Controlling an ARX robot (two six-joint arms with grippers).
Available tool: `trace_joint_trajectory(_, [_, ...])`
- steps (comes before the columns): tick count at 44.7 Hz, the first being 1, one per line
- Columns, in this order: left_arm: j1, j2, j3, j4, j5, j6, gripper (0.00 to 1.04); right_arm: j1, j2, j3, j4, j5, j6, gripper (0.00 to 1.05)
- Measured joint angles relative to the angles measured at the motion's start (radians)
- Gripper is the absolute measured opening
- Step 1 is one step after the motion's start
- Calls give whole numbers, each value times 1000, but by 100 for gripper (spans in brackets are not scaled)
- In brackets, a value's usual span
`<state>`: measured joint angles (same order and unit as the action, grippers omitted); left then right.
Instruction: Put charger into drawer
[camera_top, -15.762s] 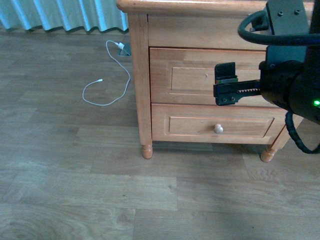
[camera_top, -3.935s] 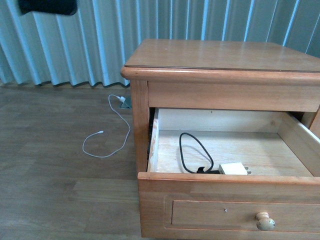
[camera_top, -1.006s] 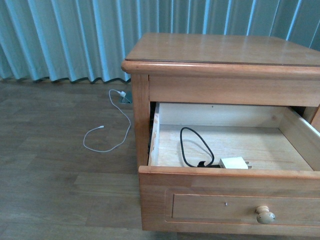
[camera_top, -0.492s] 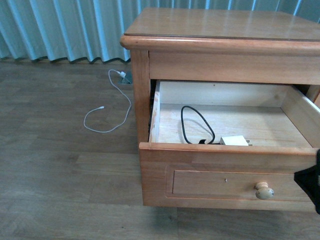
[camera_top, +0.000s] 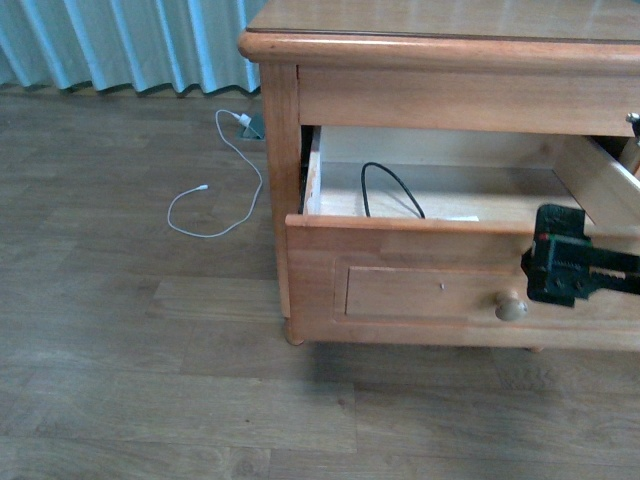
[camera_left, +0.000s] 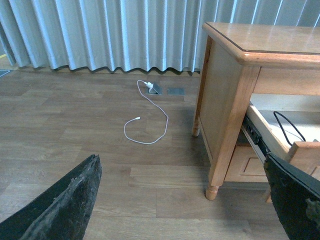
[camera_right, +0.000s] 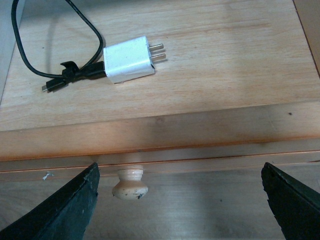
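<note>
The drawer stands pulled out of the wooden cabinet, its round pale knob on the front panel. The charger lies inside on the pale wood floor: a white plug block with a looped black cable. From the front only the cable's loop and a sliver of white show above the panel. My right gripper hovers open just outside the drawer front, with the knob between its fingers, touching neither. My left gripper is open over the floor, left of the cabinet.
A thin white cable snakes across the wooden floor to a socket by the pale blue curtain. The cabinet's corner leg stands close to my left gripper. Another drawer front shows below the open one.
The front view has dropped lower, so less of the drawer's inside shows. My right gripper has come in from the right edge to beside the knob. The charger has not moved.
</note>
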<state>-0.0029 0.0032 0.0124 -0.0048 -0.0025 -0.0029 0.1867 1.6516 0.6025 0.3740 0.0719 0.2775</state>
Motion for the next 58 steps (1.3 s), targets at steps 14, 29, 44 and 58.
trace_joint_trajectory(14, [0, 0, 0, 0, 0, 0, 99, -1, 238, 219, 96, 41, 1, 96])
trace_joint_trajectory(29, [0, 0, 0, 0, 0, 0, 99, -4, 442, 428, 212, 143, -32, 96])
trace_joint_trajectory(44, [0, 0, 0, 0, 0, 0, 99, -10, 566, 549, 254, 192, -81, 96])
trace_joint_trajectory(58, [0, 0, 0, 0, 0, 0, 99, -10, 598, 583, 286, 207, -106, 96])
